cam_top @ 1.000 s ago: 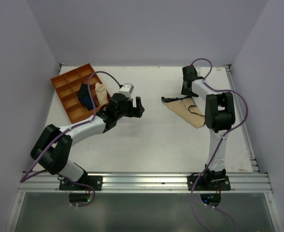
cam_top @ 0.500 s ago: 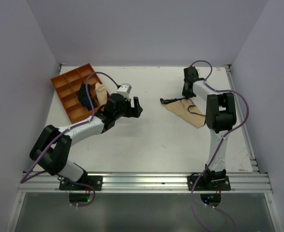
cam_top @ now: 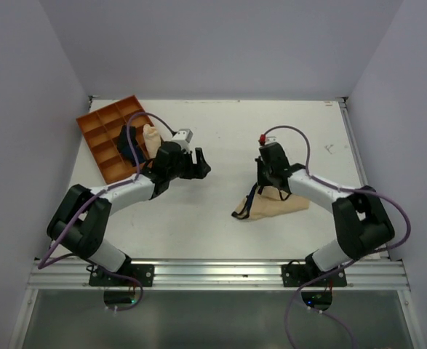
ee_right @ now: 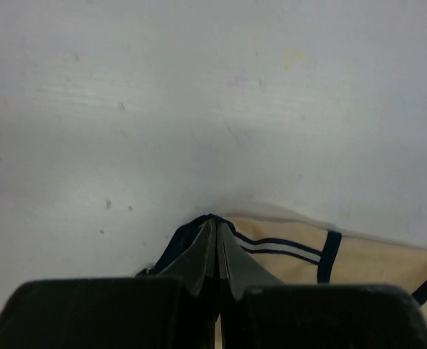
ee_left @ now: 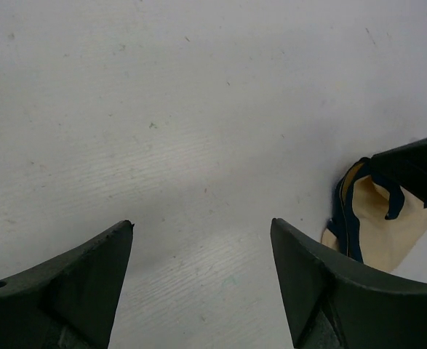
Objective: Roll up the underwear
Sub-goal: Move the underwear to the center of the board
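We see a small beige black-edged cloth underwear (cam_top: 275,207) on the white counter (cam_top: 220,233), right jaws clenched on its dark band, left jaws released, well to its left

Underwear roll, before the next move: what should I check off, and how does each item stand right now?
1. Right gripper shut on the underwear at its dark edge band: ok.
2. Left gripper open and empty: ok.
3. Left gripper at the underwear: not ok, it is apart from it.
4. Underwear spread flat for rolling: not ok, it lies bunched.
5. How many cloth layers the right gripper has caught: cannot tell.
6. Orange tray away from the underwear: ok.
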### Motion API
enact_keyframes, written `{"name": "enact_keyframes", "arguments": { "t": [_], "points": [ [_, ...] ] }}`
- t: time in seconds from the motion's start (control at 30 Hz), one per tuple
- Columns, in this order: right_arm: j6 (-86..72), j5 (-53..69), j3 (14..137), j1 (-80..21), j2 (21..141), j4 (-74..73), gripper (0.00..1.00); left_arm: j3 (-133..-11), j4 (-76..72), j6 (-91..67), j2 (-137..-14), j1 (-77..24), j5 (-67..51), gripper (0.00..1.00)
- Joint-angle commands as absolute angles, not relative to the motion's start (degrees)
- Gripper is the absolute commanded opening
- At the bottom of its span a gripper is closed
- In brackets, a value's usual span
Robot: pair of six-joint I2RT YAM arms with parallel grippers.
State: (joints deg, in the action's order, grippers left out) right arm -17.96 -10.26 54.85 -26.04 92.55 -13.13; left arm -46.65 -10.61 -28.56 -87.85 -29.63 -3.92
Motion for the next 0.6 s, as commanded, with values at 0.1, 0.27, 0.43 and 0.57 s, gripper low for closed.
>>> {"name": "enact_keyframes", "arguments": {
  "t": [0.1, 0.27, 0.43, 0.57],
  "points": [
    [-25.66, -12.13, 36.41, -25.66, 74.40, -3.43, 0.00, -40.61, -16.70, -31.03, -89.12, -30.84, -12.83, 0.78],
    [-27.95, -11.52, 29.53, -25.66, 63.82, -2.80, 0.00, -40.78, -16.00, -28.92, -91.48, -38.56, -14.85, 0.77],
    [-28.47, -11.07, 28.48, -25.66, 56.27, -6.05, 0.00, -39.73, -20.91, -30.58, -95.97, -42.45, -20.47, 0.70],
    [-29.09, -10.46, 27.07, -25.66, 53.53, -6.86, 0.00, -39.29, -24.34, -31.73, -97.64, -45.08, -23.91, 0.70]
  ]
}}
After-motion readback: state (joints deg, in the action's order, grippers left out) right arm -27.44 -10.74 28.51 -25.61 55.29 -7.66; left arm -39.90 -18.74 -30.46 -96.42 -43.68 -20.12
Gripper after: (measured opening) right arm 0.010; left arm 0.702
